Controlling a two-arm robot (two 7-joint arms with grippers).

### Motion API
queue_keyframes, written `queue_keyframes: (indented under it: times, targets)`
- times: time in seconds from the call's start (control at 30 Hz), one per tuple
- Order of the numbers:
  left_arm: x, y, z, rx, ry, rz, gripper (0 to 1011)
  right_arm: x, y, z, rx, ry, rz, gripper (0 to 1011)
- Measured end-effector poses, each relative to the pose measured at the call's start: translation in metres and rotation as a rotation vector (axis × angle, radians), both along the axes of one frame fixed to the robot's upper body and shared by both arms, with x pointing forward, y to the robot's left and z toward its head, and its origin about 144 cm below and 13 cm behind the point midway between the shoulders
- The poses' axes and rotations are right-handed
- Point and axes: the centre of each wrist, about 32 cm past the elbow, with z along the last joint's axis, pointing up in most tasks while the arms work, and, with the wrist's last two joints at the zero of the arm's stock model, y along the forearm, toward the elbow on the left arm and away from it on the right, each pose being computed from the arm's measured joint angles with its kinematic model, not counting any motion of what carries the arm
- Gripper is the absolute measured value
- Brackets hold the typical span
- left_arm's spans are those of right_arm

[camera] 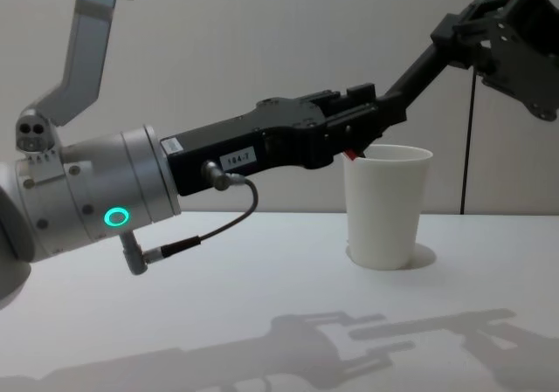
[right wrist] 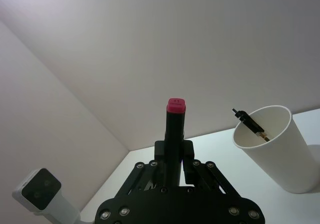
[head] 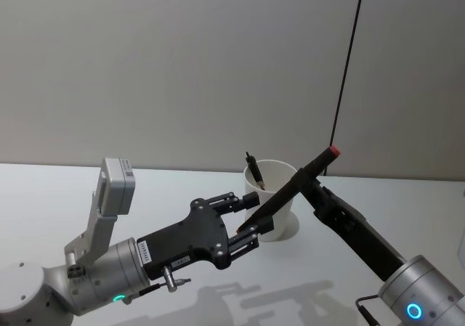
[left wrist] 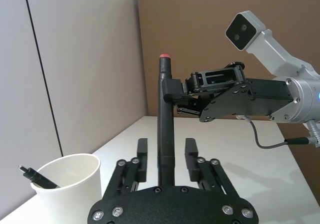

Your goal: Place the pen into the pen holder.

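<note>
Left end effector (camera: 371, 117) casing (camera: 262, 147) label reads "184-7".

The left arm reaches forward from the desk's near left corner, its wrist level, and the left tool (head: 245, 222) has its fingers (left wrist: 142, 156) spread apart on either side of a black shaft. The right arm slants up from the near right corner; the right tool (left wrist: 181, 99) is clamped on that shaft's upper part.

Bright, even light; soft shadows on table (camera: 262, 322)
</note>
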Motion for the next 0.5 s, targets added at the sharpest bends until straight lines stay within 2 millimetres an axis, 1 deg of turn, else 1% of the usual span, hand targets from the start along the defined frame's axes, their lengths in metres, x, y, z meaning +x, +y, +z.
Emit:
queue_keyframes:
  times: [0.03,0.07,0.13,0.17,0.23,0.3,0.4,0.47,0.5]
  targets:
    - [0.0000,0.0000,0.0000,0.000,0.000,0.000,452,0.0000,0.0000,0.0000,0.000,0.000,0.000,207]
    - [0.0000,0.0000,0.0000,0.000,0.000,0.000,510,0.0000,0.0000,0.0000,0.000,0.000,0.000,207]
    - [0.0000,0.0000,0.0000,0.000,0.000,0.000,555,0.0000,0.0000,0.0000,0.000,0.000,0.000,207]
    - [0.0000,0.0000,0.0000,0.000,0.000,0.000,616,0.0000,0.0000,0.0000,0.000,0.000,0.000,207]
    - [0.0000,0.0000,0.0000,0.000,0.000,0.000,655,0.0000,0.0000,0.0000,0.000,0.000,0.000,207]
    - [0.0000,0.0000,0.0000,0.000,0.000,0.000,737,0.0000,0.0000,0.0000,0.000,0.000,0.000,207]
    - [0.0000,0.0000,0.0000,0.000,0.000,0.000,816,0.0000,0.0000,0.0001,0.000,0.000,0.000,207]
    - [0.0000,0.0000,0.0000,0.000,0.000,0.000,889,0.0002,-0.0001,0.0004,-0.001,-0.002,0.001,207]
    - [0.0000,0.0000,0.0000,0.000,0.000,0.000,901,0.0003,-0.0002,0.0005,-0.001,-0.003,0.001,207]
